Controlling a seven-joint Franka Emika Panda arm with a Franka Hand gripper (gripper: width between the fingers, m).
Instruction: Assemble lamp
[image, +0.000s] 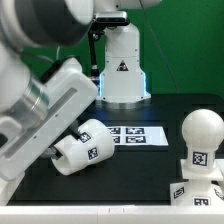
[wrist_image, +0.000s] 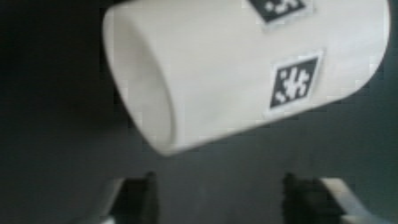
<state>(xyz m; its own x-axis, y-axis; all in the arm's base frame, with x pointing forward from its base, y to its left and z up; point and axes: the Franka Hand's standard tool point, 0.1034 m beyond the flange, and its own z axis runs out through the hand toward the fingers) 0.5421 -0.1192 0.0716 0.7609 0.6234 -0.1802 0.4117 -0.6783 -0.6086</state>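
Observation:
The white cup-shaped shade (image: 86, 145) lies on its side on the black table, left of centre in the exterior view, tags on its wall. In the wrist view the shade (wrist_image: 214, 70) fills the frame just beyond my gripper (wrist_image: 226, 198). The gripper is open and empty, with dark fingers (wrist_image: 135, 196) partway apart and nothing between them. The round-headed bulb (image: 203, 135) stands upright at the exterior view's right. The angular base (image: 196, 192) sits below the bulb at the lower right edge, partly cut off.
The marker board (image: 137, 135) lies flat just right of the shade. The white robot pedestal (image: 122, 65) with a triangle sticker stands at the back. My arm (image: 50, 105) covers the exterior view's left.

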